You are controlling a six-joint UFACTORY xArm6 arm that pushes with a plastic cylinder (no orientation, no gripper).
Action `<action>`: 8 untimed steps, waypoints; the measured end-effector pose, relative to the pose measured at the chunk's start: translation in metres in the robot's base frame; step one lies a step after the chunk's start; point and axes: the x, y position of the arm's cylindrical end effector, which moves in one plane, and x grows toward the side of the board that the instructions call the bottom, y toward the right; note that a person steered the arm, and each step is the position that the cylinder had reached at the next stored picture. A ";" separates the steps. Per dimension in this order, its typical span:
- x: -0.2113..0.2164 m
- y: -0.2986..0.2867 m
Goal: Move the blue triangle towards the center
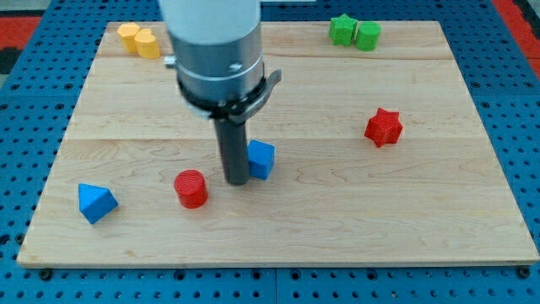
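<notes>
The blue triangle (95, 202) lies near the view's bottom left corner of the wooden board (337, 228). My tip (236, 181) rests on the board near its middle, far to the right of the triangle. It touches the left side of a blue cube-like block (261, 159). A red cylinder (191, 188) stands just left of my tip, between it and the triangle.
A red star block (384, 127) sits at the view's right. Two yellow blocks (139, 39) are at the top left corner. Two green blocks (354, 32) are at the top right. The arm's grey body (215, 51) hangs over the top middle.
</notes>
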 end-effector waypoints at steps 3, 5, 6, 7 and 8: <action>-0.047 0.043; -0.105 -0.047; -0.081 -0.145; -0.027 -0.204; 0.082 -0.214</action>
